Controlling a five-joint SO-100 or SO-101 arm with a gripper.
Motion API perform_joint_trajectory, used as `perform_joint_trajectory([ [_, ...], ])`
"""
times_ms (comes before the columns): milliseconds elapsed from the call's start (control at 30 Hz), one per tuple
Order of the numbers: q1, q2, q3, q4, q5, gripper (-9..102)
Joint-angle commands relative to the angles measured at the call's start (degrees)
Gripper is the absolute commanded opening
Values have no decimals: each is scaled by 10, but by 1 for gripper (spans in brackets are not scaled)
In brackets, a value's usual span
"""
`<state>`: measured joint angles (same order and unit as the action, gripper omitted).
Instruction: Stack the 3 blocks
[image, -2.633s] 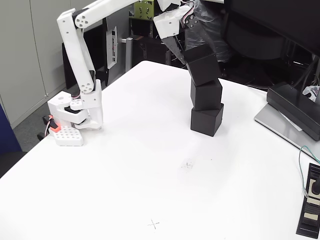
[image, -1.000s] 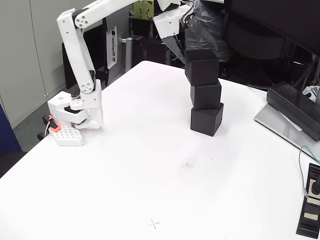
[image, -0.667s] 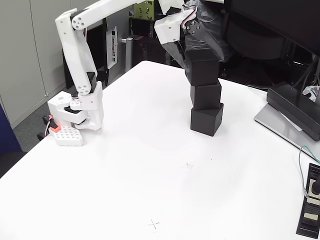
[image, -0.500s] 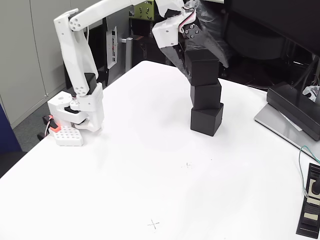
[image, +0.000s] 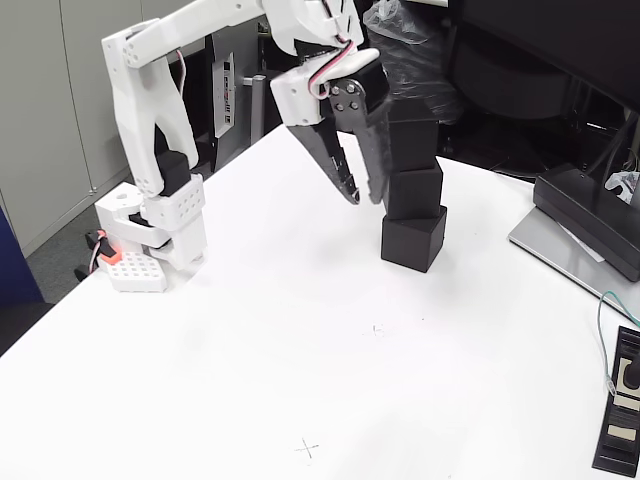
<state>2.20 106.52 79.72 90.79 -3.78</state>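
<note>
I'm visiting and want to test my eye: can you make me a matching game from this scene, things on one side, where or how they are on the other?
Things:
1. top block
2. bottom block
3. claw
4. flat black device

Places or states:
A. resting directly on the white table
B. at the table's right edge in the fixed view
C. nearly closed, holding nothing, left of the stack
D. highest in the stack

Pairs: 1-D, 2-A, 3-C, 4-B
</note>
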Motion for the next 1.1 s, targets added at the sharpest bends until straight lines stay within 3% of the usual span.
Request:
perform_joint_trajectory([
  [0, 10, 8, -13, -2, -3, -2],
  [367, 5, 14, 142, -27, -4, 0],
  [567, 14, 95, 243, -177, 0, 0],
  [1067, -33, 443, 709, -533, 4, 0],
])
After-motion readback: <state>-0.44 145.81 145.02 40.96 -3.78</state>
